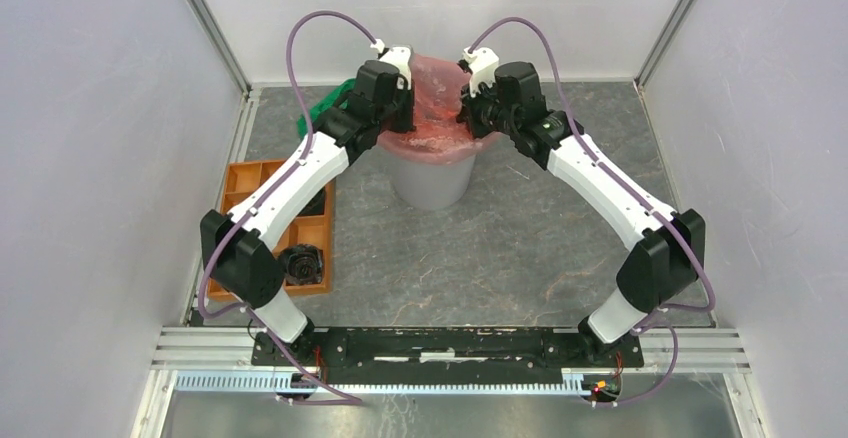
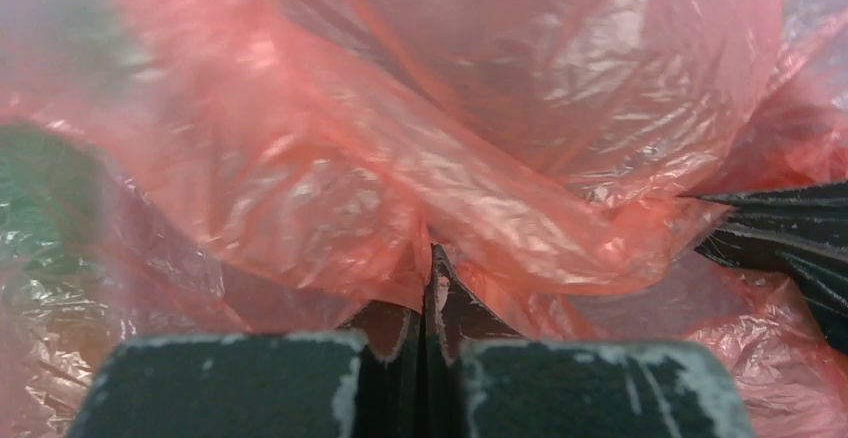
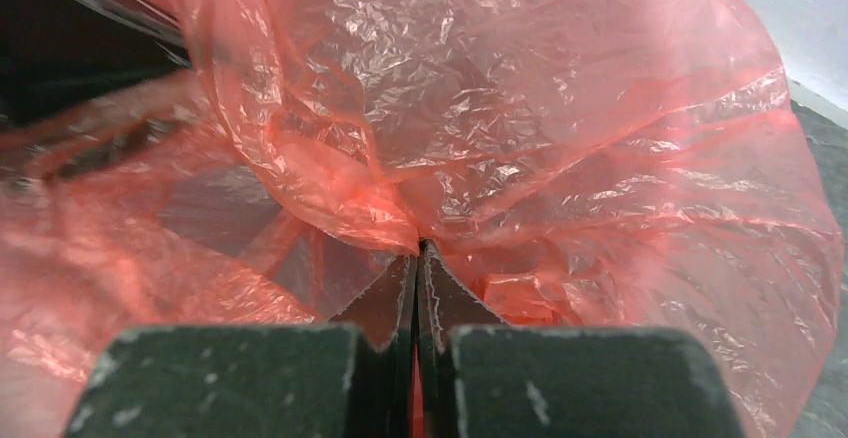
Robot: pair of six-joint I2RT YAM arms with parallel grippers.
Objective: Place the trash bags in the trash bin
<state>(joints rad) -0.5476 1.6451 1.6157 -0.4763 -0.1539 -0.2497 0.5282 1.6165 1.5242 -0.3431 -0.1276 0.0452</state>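
Two robot arms are reaching in from the near edge of the grey tabletop (image 1: 520, 248) and meeting over the trash bin (image 1: 435, 183), a round light-grey bucket that is standing toward the far edge, about midway between the left and right edges. The red trash bag (image 1: 437, 88) is lying across the bin's mouth. Its wrinkled, glossy film is spreading over the rim and billowing up above it between the two wrists. How far the film is hanging down inside the bin cannot be told.

The left gripper (image 2: 435, 253) is working at the bag's left side. Its fingers are pressed together, with a gathered fold of red film pinched at their tips. The right gripper (image 3: 418, 248) is doing the same at the bag's right side: its jaws are closed tight and a bunched pleat of plastic is running into the seam between them. In both wrist views the translucent film is filling nearly the whole frame and fanning out from the pinch point.

An orange compartment tray (image 1: 250, 173) is sitting along the tabletop's left edge, partly under the left arm, with a dark round object (image 1: 298, 264) in its nearest compartment. A green cloth (image 1: 330, 106) is showing behind the left arm, toward the far left corner.
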